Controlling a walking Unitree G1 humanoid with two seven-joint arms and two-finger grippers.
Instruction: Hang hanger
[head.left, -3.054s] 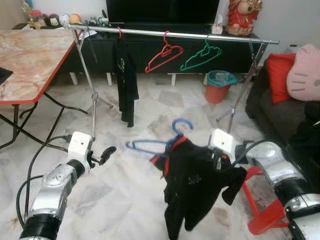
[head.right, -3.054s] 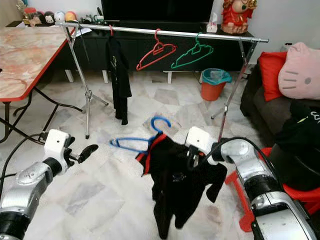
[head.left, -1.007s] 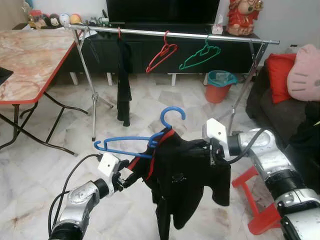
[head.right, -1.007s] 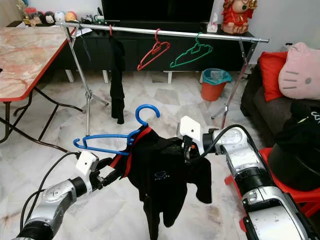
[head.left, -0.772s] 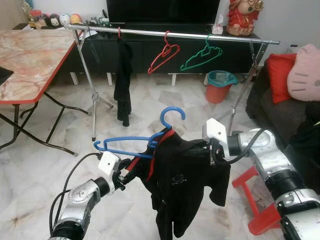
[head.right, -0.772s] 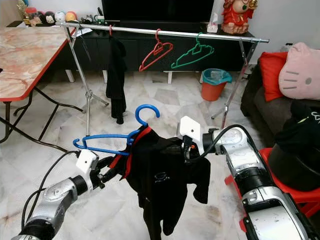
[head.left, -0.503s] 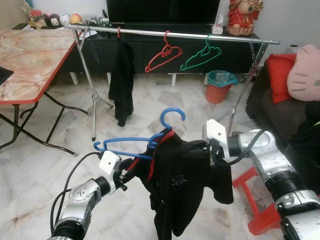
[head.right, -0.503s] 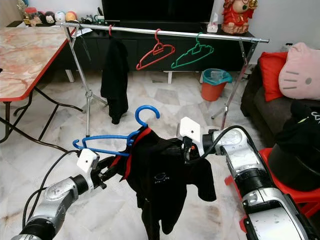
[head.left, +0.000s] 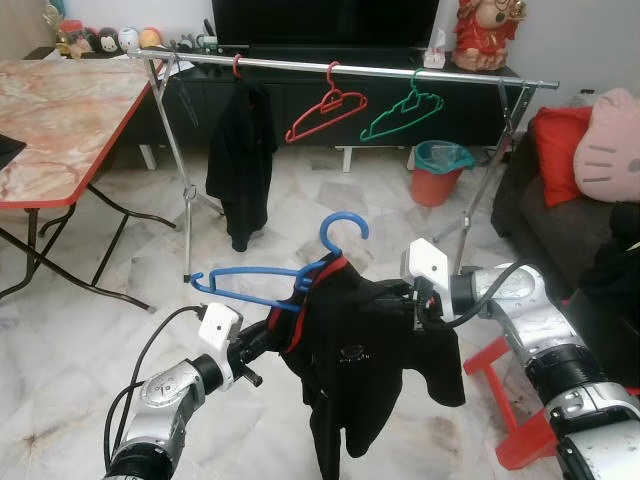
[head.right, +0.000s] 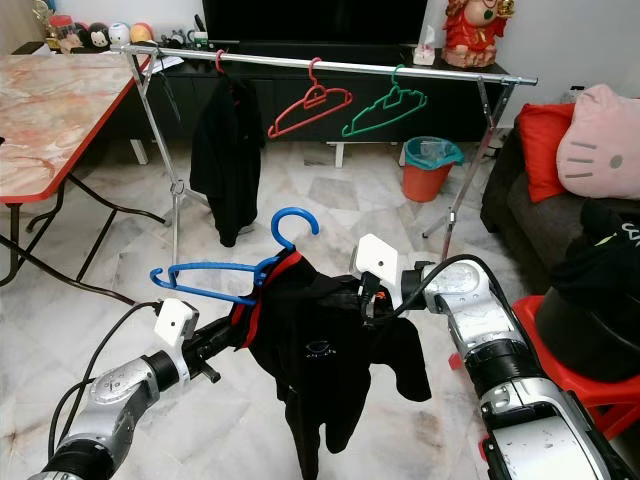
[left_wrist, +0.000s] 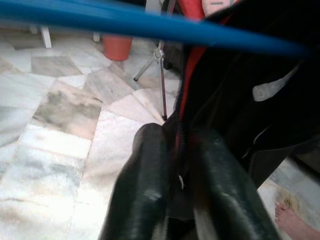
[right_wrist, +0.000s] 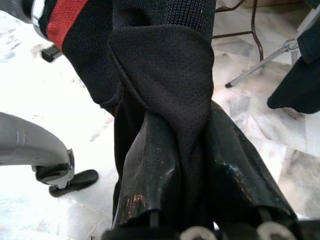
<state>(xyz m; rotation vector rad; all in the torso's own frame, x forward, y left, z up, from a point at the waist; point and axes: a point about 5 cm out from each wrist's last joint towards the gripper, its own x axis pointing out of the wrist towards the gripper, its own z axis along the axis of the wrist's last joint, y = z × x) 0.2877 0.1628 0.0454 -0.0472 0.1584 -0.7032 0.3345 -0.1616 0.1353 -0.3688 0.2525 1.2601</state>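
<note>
Both grippers (head.left: 262, 340) (head.left: 418, 305) pinching shirt (head.left: 365, 360), clenched on cloth, not hanger (head.left: 280, 275); risking hanger sliding free, dropping before reaching rail (head.left: 400, 70).

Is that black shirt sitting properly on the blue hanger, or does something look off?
It looks off. The black shirt hangs bunched on one end of the blue hanger, whose other arm sticks out bare. The left gripper pinches its collar edge and the right gripper pinches a fold.
</note>
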